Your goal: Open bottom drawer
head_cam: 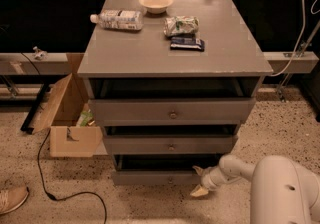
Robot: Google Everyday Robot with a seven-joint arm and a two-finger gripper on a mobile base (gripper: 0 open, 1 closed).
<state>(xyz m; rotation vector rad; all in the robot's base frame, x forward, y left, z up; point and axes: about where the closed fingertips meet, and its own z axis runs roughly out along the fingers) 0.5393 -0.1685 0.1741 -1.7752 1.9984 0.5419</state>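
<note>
1. You are at the pulling step. The bottom drawer sits lowest in the cabinet, straight below the front edge of the worktop. It is under the middle drawer and the top drawer.
2. A dark slot shows above its front, so judge it only barely out. The opening itself is not yet done.
3. Your gripper is down at floor level, below the front right corner of the worktop, at the right end of the bottom drawer's front. The arm reaches in from the right.
4. The jaws stand apart. One pale tip is up by the top right corner of the drawer front and the other is lower, close to the floor. They clamp on nothing that shows.
5. The drawer's centre knob is too dim to pick out with certainty. Expect it below the middle of the worktop's front edge, well to the left of where the gripper is.
6. The next move is to keep pulling straight out, square to the front edge.
7. Watch for a tip slipping off the end of the front, or dragging on the floor.
8. The bowl by the back edge and the bottle towards the back left corner could shift if the pull is jerky.
</note>
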